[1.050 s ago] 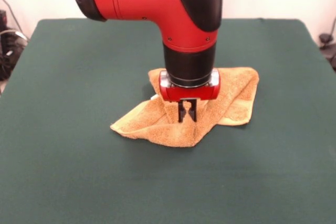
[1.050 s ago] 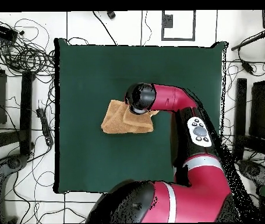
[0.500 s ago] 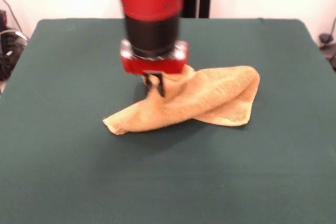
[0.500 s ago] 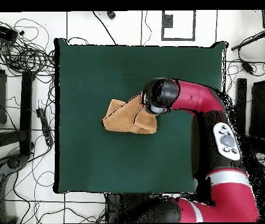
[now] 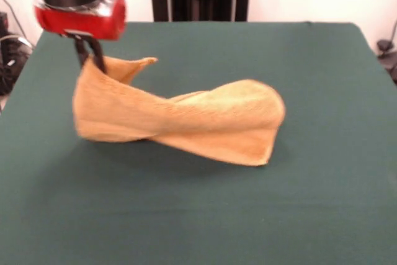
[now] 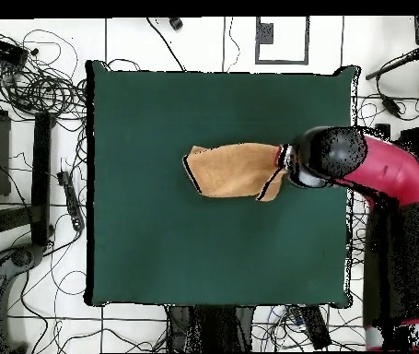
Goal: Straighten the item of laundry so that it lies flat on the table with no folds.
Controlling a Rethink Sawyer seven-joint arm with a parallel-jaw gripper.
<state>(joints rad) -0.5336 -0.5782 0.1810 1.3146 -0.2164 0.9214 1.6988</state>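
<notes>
One corner of the towel [image 5: 180,122] is pinched between the two dark fingers [image 5: 94,46] of the tool [image 5: 87,54], which hangs below the red wrist ring of the arm [image 6: 378,171]. The tool is clenched on the cloth: the pinched corner stands raised above the bench [image 5: 322,203], and a short flap of towel sticks out sideways just past the fingers.

From the raised corner the towel slopes down in a long twisted sheet. Near the tool its lower edge hangs above the green bench cover; its far end (the rounded lobe at the right of the front view) lies on the bench and is doubled over, with one layer curling on top of another. The cloth is golden-tan terry, and it is not flat: a diagonal twist runs through its middle.

In the overhead view the towel [image 6: 233,171] shows as a stretched, roughly rectangular strip lying crosswise near the middle of the bench [image 6: 157,249], well clear of every edge. The arm reaches in from one side of the bench, and its black wrist covers the pinched end of the cloth, so the tool itself is hidden there.

Cables [image 6: 29,83] lie on the floor around the bench.
</notes>
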